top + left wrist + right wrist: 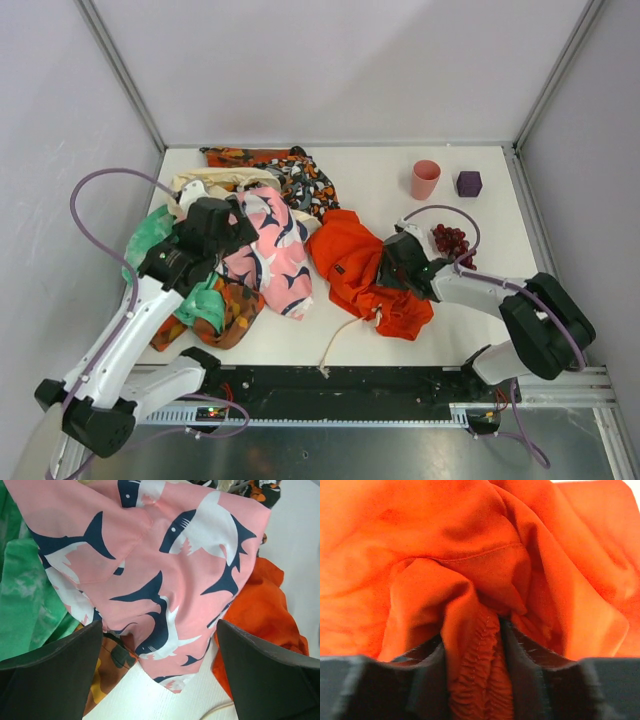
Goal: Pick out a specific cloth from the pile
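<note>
The cloth [350, 262], plain red-orange, is seen crumpled on the white table [380, 170]. The pile [270, 215] is heaped on the cloth's left side, and its nearest piece, a pink shark-print cloth [165, 570], is laid edge to edge with the cloth. A green cloth [25, 595] is found further left of the cloth, past the pink one, and a black, white and orange patterned cloth [300, 175] is spread behind the cloth's far left corner. A pink cup [424, 180] is stood upright beyond the cloth's far right corner, with a purple block [468, 183] further right again. A bunch of dark red grapes [450, 240] is set just right of the cloth. A cream cord [340, 340] is trailed from under the cloth's near edge toward the arm bases.

The right arm is stretched low and leftward to the cloth's right side. The right gripper [477, 675] is laid on the cloth, and a ribbed fold of it is pinched between the fingers [525, 670].

The left arm is raised over the pile, left of the cloth. The left gripper [160, 675] is spread wide, pointed down at the pink shark-print cloth, and nothing is held.
</note>
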Robot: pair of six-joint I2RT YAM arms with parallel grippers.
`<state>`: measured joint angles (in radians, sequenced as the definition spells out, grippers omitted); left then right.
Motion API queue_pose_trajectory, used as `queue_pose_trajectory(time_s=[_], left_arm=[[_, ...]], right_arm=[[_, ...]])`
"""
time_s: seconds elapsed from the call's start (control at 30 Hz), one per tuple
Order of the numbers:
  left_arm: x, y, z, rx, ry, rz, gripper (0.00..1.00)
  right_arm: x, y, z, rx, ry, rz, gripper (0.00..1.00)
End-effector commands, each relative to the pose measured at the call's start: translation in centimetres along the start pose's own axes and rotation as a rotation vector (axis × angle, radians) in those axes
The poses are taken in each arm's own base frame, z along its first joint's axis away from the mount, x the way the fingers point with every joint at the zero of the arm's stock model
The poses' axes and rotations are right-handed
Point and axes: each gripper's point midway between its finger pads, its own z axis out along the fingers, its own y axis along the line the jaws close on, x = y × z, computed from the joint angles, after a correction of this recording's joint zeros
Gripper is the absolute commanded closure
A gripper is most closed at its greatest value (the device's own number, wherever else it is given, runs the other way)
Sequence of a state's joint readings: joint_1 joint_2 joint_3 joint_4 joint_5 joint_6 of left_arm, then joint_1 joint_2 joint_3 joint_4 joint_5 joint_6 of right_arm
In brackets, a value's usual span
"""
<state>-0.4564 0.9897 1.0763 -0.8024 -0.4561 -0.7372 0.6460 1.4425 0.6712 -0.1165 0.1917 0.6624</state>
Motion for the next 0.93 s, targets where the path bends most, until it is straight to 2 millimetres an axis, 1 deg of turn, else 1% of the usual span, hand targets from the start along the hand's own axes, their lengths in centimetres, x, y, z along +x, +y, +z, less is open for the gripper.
queue_pose_trajectory(time_s=[0.0, 0.03, 0.07, 0.1, 0.13, 0.17, 0.2, 0.23, 0.27, 0.33, 0.4, 0.43, 0.5, 0.53, 0.67, 0.77, 0.9], left_arm=[[0.1, -0.7, -1.6, 0.087, -0.008, -0.034, 0.00], [0.1, -0.6, -1.9, 0.096, -0.011, -0.036, 0.00], [0.1, -0.5, -2.3, 0.110, -0.015, -0.039, 0.00], [0.1, -0.5, -2.6, 0.122, -0.020, -0.043, 0.00], [0.0, -0.4, -2.9, 0.131, -0.024, -0.047, 0.00], [0.0, -0.4, -3.1, 0.140, -0.028, -0.050, 0.00], [0.1, -0.4, -3.3, 0.147, -0.029, -0.052, 0.00], [0.0, -0.4, -3.5, 0.155, -0.031, -0.055, 0.00], [0.0, -0.4, -3.6, 0.163, -0.033, -0.058, 0.00], [0.0, -0.4, -3.9, 0.173, -0.038, -0.063, 0.00], [-0.1, -0.3, -4.0, 0.175, -0.042, -0.069, 0.00], [-0.1, -0.2, -4.0, 0.173, -0.043, -0.069, 0.00], [0.1, -0.1, -3.9, 0.171, -0.041, -0.067, 0.00], [0.2, -0.1, -3.9, 0.170, -0.038, -0.064, 0.00], [0.6, 0.1, -3.6, 0.160, -0.031, -0.060, 0.00], [0.7, 0.5, -3.5, 0.146, -0.038, -0.061, 0.00], [0.6, 0.7, -3.5, 0.140, -0.045, -0.064, 0.00]], right_arm=[[-2.1, 0.4, -0.6, -0.035, -0.051, 0.059, 0.41], [-3.2, 0.6, -1.6, -0.055, -0.081, 0.058, 0.33], [-4.9, 0.9, -3.1, -0.083, -0.130, 0.055, 0.19], [-6.0, 1.0, -4.4, -0.103, -0.164, 0.044, 0.10], [-7.9, 1.3, -6.3, -0.137, -0.223, 0.048, 0.05], [-9.2, 1.1, -7.8, -0.160, -0.270, 0.044, 0.03], [-10.8, 1.2, -9.9, -0.195, -0.334, 0.047, 0.02], [-12.1, 0.9, -11.6, -0.212, -0.390, 0.050, 0.01], [-13.4, 0.6, -13.7, -0.233, -0.460, 0.059, 0.01], [-15.7, -1.1, -17.2, -0.212, -0.601, 0.093, 0.01], [-17.4, -4.0, -19.9, -0.114, -0.733, 0.126, 0.01], [-17.9, -5.4, -20.8, -0.060, -0.776, 0.148, 0.01], [-18.1, -7.7, -22.2, 0.020, -0.829, 0.176, 0.01], [-18.0, -8.6, -22.5, 0.052, -0.834, 0.183, 0.01], [-17.5, -10.9, -23.3, 0.131, -0.846, 0.227, 0.01], [-17.3, -11.8, -23.6, 0.167, -0.854, 0.241, 0.01], [-17.2, -11.5, -23.8, 0.147, -0.865, 0.229, 0.01]])
